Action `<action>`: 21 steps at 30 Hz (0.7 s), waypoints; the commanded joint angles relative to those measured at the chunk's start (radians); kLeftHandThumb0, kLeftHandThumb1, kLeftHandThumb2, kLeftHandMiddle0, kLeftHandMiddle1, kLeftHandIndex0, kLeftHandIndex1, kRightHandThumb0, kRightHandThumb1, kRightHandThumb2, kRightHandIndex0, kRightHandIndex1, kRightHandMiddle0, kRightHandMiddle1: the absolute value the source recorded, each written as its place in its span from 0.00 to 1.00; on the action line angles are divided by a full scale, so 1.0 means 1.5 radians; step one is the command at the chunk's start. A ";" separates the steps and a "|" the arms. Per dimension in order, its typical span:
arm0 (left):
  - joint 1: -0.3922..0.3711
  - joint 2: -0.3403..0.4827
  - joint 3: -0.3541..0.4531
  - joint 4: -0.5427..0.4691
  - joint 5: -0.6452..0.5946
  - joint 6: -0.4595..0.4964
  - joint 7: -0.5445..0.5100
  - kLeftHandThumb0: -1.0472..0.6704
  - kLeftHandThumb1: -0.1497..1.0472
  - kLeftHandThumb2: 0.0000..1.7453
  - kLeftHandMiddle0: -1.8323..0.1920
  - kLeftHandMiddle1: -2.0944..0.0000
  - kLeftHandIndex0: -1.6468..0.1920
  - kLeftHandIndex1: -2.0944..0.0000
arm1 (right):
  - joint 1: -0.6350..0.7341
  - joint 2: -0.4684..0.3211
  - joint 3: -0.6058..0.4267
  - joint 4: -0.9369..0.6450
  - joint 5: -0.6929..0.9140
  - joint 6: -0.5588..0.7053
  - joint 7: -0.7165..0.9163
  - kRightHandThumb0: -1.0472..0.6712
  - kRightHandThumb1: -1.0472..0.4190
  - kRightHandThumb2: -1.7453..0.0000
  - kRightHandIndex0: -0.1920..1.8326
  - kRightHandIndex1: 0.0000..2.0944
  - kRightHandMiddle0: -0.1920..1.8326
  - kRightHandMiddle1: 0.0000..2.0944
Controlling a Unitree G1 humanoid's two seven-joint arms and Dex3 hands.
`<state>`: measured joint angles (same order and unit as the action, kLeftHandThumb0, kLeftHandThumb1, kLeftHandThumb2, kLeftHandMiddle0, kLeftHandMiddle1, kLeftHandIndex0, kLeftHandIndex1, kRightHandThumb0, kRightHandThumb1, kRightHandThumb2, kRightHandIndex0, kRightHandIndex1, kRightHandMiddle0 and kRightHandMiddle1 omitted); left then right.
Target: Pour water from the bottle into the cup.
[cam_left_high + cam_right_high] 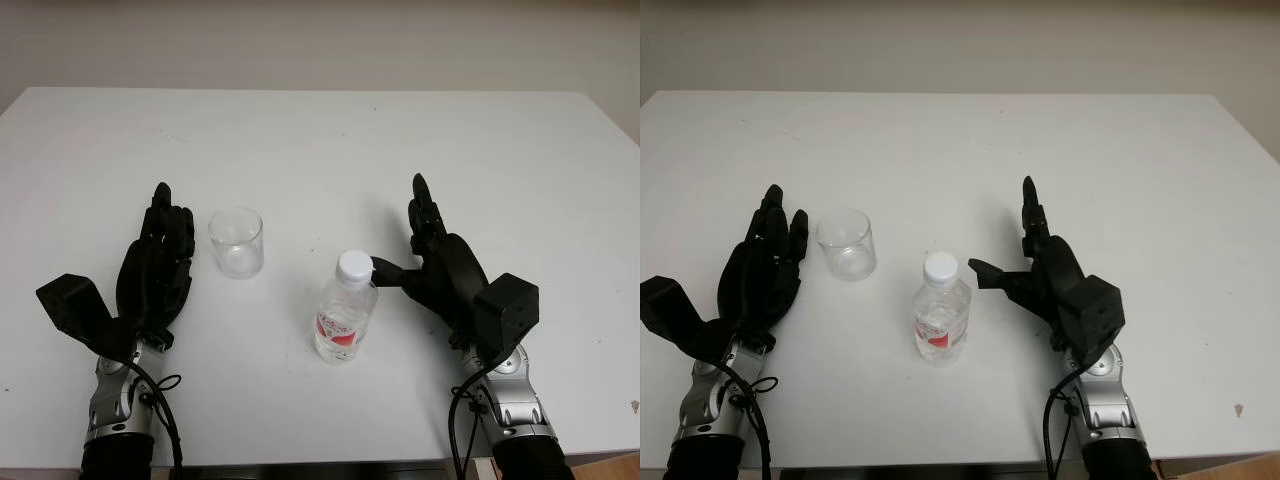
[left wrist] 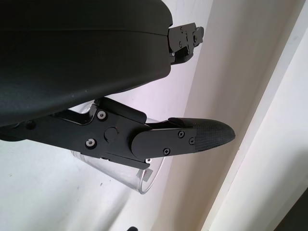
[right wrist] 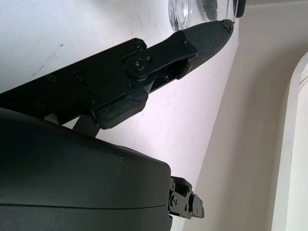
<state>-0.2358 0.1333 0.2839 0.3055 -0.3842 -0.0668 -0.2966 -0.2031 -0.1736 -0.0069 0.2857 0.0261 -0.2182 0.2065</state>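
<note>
We see a white surface (image 1: 320, 150) with a clear plastic water bottle (image 1: 346, 312) standing upright on it, white cap on, red label around its middle. A clear, empty-looking cup (image 1: 236, 242) stands upright at about ten o'clock from the bottle, a little apart from it.

Our right hand (image 1: 432, 262) sits at three o'clock of the bottle, holding nothing, its long fingers pointing away toward the far edge and its thumb reaching sideways toward the bottle's cap; from the head views the thumb tip looks just beside the cap, and we cannot tell whether it touches.

Our left hand (image 1: 158, 262) is at nine o'clock of the cup, just beside it, holding nothing, fingers extended toward the far edge. In its wrist view one finger (image 2: 183, 139) crosses in front of the cup's wall, apart from it as far as we can judge
</note>
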 commanded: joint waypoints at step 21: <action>-0.013 -0.002 0.003 0.023 -0.001 -0.015 -0.001 0.21 1.00 0.25 0.98 0.97 0.98 0.98 | 0.019 -0.086 -0.066 -0.096 0.204 0.065 0.248 0.06 0.09 0.97 0.00 0.00 0.00 0.00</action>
<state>-0.2499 0.1329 0.2868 0.3308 -0.3847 -0.0830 -0.2957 -0.1899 -0.2787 -0.0932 0.1755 0.3036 -0.1392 0.5492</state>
